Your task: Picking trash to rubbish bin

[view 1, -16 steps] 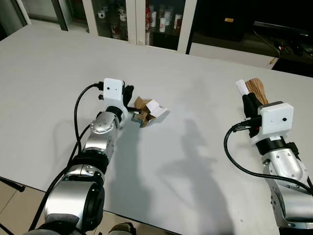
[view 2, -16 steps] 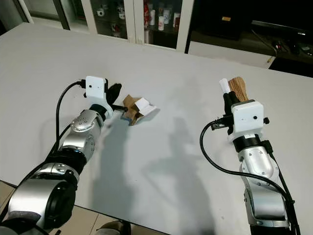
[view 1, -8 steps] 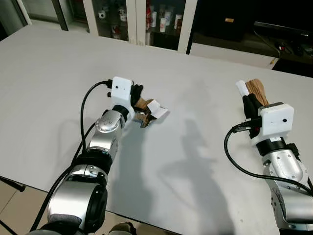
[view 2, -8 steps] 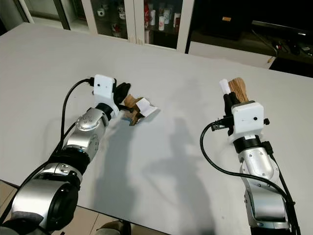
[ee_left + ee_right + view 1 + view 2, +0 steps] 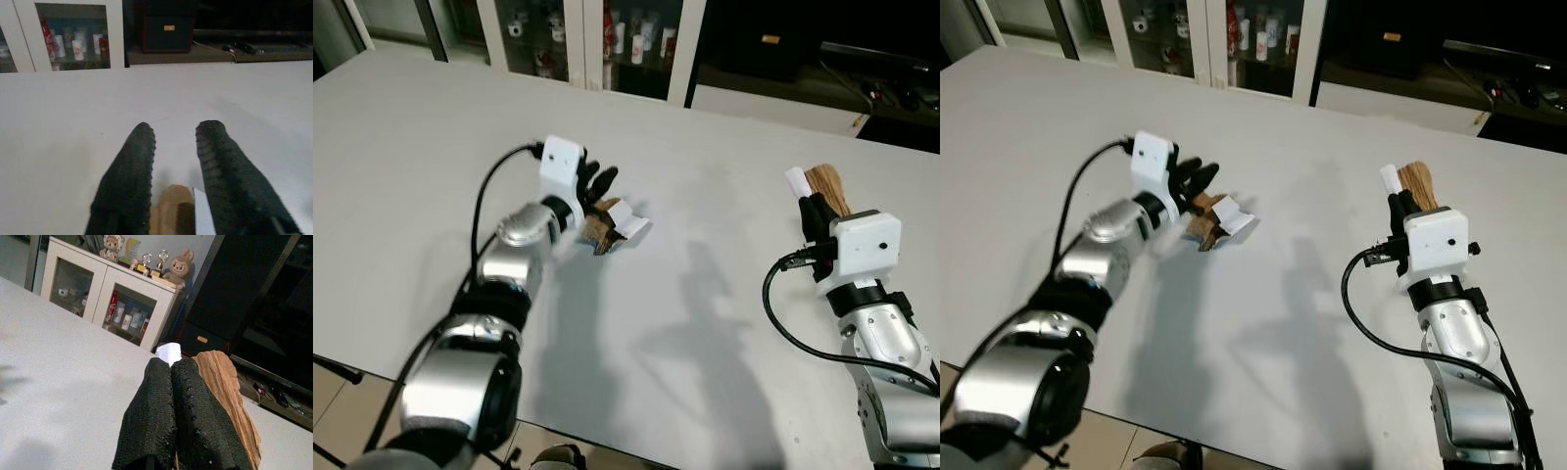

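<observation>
While the pick-up step of the trash task is being carried out, two pieces of trash are being dealt with on a wide white surface (image 5: 431,127). At centre left of the head view, the left end effector (image 5: 599,182) is being held with its two black fingers spread, poised just over a crumpled brown and white paper scrap (image 5: 612,223) that is lying on the surface. In the left wrist view, the brown top of the scrap is being framed between the parted fingers (image 5: 128,186). At the right of the frame, the right end effector (image 5: 815,211) is being kept pressed together on a brown paper wad (image 5: 826,183) with a white tip, held up off the surface.

Judging from this, the next move is calling for the left fingers to be lowered around the scrap and closed on it.

Whether the fingers are already touching the scrap cannot be told. No rubbish bin is being made out. Small items in the glass-fronted cabinet (image 5: 636,39) at the top of the frame are too small to identify.
</observation>
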You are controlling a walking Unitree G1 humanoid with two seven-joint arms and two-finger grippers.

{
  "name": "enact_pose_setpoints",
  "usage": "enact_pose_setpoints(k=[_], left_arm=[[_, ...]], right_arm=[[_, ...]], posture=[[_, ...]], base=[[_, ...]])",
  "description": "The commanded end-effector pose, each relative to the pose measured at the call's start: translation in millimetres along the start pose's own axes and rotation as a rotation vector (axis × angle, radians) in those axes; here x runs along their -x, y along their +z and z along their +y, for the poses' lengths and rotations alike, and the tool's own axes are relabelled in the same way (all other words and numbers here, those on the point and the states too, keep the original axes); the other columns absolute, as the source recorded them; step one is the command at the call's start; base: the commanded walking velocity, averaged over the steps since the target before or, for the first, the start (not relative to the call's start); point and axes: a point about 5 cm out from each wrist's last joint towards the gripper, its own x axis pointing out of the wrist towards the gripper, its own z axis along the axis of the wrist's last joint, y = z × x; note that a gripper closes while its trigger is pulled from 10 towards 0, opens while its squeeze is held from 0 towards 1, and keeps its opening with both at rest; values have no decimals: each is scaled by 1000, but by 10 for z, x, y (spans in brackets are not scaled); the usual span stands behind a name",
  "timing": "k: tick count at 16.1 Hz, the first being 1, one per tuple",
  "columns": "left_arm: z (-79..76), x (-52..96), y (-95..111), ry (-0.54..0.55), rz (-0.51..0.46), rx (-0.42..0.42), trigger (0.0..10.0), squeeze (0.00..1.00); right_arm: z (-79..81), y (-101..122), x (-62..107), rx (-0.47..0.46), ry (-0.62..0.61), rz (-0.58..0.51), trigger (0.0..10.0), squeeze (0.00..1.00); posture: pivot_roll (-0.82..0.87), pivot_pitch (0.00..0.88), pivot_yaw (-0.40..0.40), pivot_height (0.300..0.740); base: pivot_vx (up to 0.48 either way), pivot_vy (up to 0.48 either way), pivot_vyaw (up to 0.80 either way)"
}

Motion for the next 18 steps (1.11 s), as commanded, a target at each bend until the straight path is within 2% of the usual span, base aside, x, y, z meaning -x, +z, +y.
enact_pose_setpoints(k=[1,4,6,9,11,18], left_arm=[[14,-20,48,-21,11,2,10000,1000],[75,-24,107,-39,29,-3,10000,1000],[75,-8,34,-99,99,27,10000,1000],[67,-5,5,-124,130,28,10000,1000],[44,3,-44,-154,160,24,10000,1000],[128,63,-99,-188,228,-22,10000,1000]], right_arm=[[-21,4,33,5,-13,7,10000,0],[-9,0,43,0,-18,10,10000,0],[-10,3,47,-4,-20,11,10000,0],[117,64,33,-73,74,3,10000,0],[195,76,47,-73,123,9,10000,0],[204,53,107,-63,123,34,10000,0]], posture=[[169,120,-25,740],[167,123,-18,740],[167,125,-14,740],[167,136,-12,740],[165,142,-11,740],[154,152,-2,740]], base=[[0,0,0],[0,0,0],[0,0,0],[0,0,0],[0,0,0],[0,0,0]])
